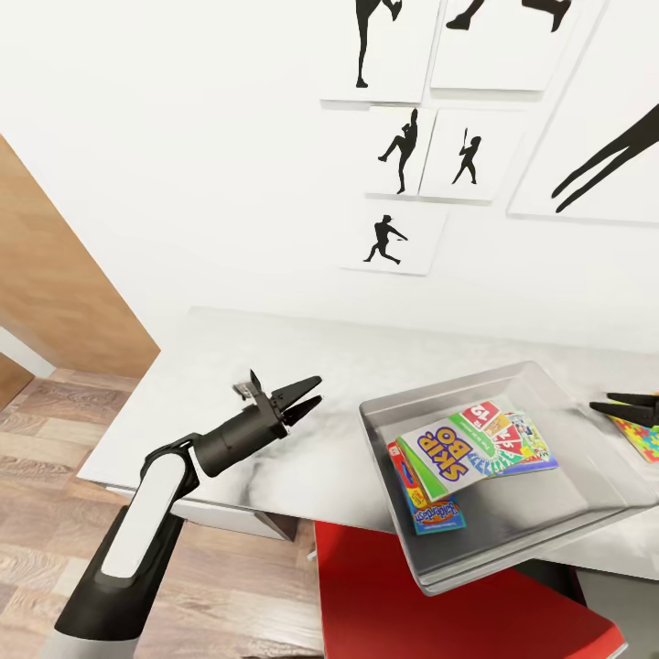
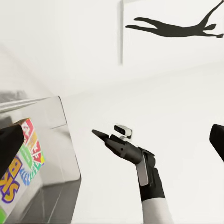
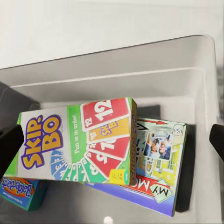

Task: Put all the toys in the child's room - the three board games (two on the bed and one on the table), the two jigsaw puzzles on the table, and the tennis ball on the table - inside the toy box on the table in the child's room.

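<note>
The toy box [image 1: 399, 409] stands on the light grey table [image 1: 229, 348], right of centre. Three board games lie stacked in it: the Skip-Bo box [image 1: 448, 450] [image 3: 74, 140] on top, the Monopoly box [image 1: 523, 441] [image 3: 158, 163] under it, and a light-blue one [image 1: 432, 509] [image 3: 21, 191] at the near corner. My left gripper [image 1: 309, 394] hovers open and empty over the table, just left of the toy box. My right gripper [image 1: 611, 406] is open at the box's right rim, above a jigsaw puzzle [image 1: 642, 441] cut off by the picture's edge. The right wrist view has both fingers [image 3: 9, 142] wide apart.
A red chair [image 1: 430, 595] sits under the table's front edge below the toy box. A brown door [image 1: 55, 284] and wood floor [image 1: 55, 439] lie to the left. Black sports silhouettes [image 1: 401, 151] hang on the white wall behind.
</note>
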Robot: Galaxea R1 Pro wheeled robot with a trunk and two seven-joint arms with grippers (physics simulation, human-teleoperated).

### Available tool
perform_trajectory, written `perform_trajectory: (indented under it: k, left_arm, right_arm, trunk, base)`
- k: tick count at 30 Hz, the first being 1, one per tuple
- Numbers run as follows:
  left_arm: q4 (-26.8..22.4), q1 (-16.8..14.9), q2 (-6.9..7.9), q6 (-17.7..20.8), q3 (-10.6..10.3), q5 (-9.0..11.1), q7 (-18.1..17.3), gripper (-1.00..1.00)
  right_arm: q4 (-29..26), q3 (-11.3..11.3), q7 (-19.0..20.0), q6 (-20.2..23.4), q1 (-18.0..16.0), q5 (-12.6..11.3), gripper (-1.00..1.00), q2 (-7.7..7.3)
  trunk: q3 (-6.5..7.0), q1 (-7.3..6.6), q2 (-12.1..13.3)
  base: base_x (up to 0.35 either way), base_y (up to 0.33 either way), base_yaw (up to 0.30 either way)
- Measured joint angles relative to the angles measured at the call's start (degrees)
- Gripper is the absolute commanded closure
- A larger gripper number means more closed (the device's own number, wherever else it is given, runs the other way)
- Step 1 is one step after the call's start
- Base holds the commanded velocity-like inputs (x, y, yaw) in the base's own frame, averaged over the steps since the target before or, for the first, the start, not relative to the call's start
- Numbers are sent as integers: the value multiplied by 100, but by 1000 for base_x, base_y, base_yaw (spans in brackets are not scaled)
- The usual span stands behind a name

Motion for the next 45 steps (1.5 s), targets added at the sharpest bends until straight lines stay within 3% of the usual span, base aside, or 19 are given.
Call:
perform_trajectory:
  k: [2,4,7,10,13,15,25,34,45]
  left_arm:
    - [0,20,182,-9,-8,-2,-79,-100]
    - [0,28,268,-15,-12,-2,-155,-100]
    - [0,37,340,-28,-17,-4,-256,-100]
    - [0,53,480,-62,-24,-13,-518,-100]
    - [0,56,512,-71,-25,-15,-571,-100]
    - [0,61,553,-78,-27,-18,-625,-100]
    - [0,68,601,-88,-30,-21,-683,-100]
    - [0,66,602,-91,-31,-21,-697,-100]
    - [0,57,601,-92,-31,-21,-689,-100]
  right_arm:
    - [-289,-324,-12,-1,254,-1,-100,64]
    - [-424,-469,-16,-1,354,-1,-100,113]
    - [-561,-604,-20,-2,439,1,-100,176]
    - [-952,-924,-29,4,604,15,-100,382]
    - [-1074,-1022,-32,8,651,22,-100,449]
    - [-1272,-1204,-39,17,747,30,-100,557]
    - [-1684,-1658,-50,65,934,55,-100,732]
    - [-1926,-1804,-95,83,1039,75,-100,844]
    - [-2139,-2154,-162,99,1135,106,-100,984]
  trunk:
    - [0,0,0]
    - [0,0,0]
    - [0,0,0]
    - [0,0,0]
    - [0,1,-1]
    - [0,2,-1]
    - [4,1,-1]
    - [52,0,0]
    - [143,0,0]
  base:
    - [0,0,0]
    - [0,0,0]
    - [0,0,0]
    - [-23,0,0]
    - [-87,0,0]
    - [-163,0,0]
    - [-144,8,-3]
    - [-38,3,-24]
    - [-9,1,-7]
